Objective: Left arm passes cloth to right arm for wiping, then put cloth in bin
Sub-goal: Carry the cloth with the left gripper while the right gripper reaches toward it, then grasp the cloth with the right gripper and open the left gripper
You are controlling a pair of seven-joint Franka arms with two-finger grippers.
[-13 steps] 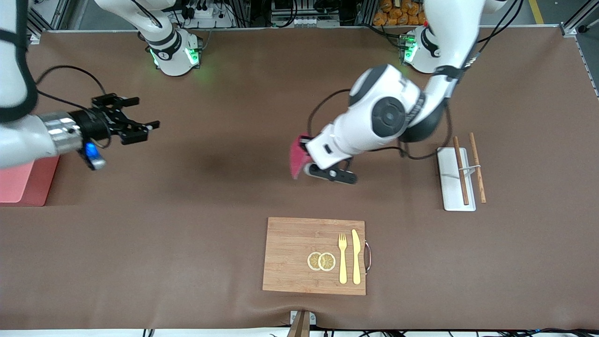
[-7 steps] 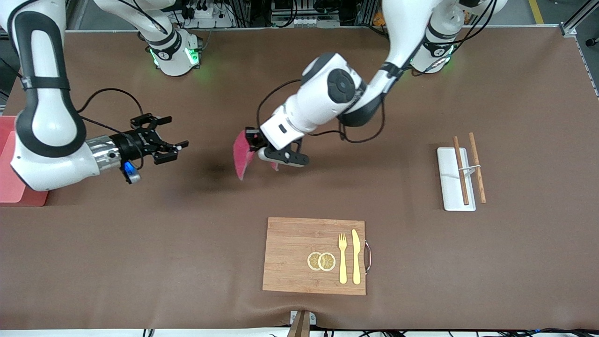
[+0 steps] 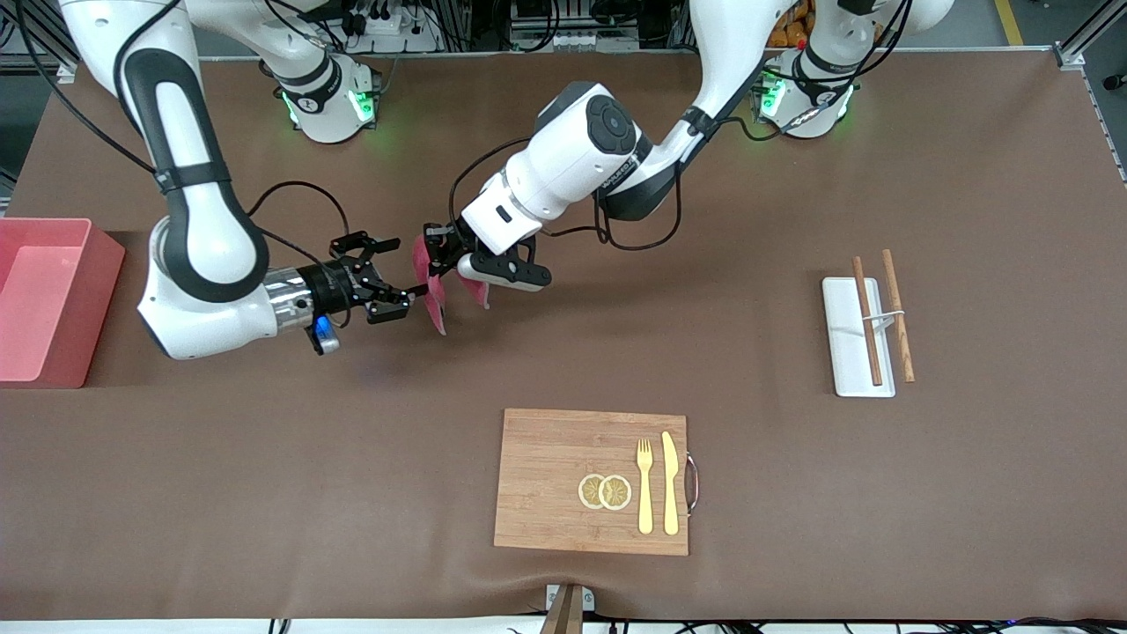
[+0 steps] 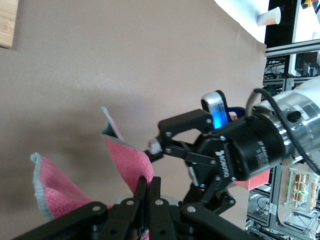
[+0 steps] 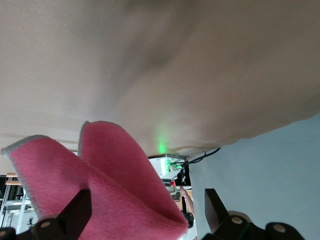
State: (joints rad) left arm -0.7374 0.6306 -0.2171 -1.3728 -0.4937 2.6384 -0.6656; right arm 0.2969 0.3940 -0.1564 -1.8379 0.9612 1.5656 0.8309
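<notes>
here, nearest the front camera, the wooden cutting board [image 3: 590,482] carries two lemon slices [image 3: 605,492], a yellow fork [image 3: 645,487] and a yellow knife [image 3: 670,482]. farther up the table, the magenta cloth [image 3: 433,286] hangs folded in mid-air, its grey-edged corners flaring out. the left gripper [image 3: 438,254] is clamped on it, fingers [image 4: 148,192] pressed together. the right gripper [image 3: 398,284] has its fingers [image 5: 77,212] spread around the cloth's edge. the pink bin [image 3: 51,299] sits at the right arm's end.

Fuzzy woven cloth [image 3: 433,295], grey-hemmed
</notes>
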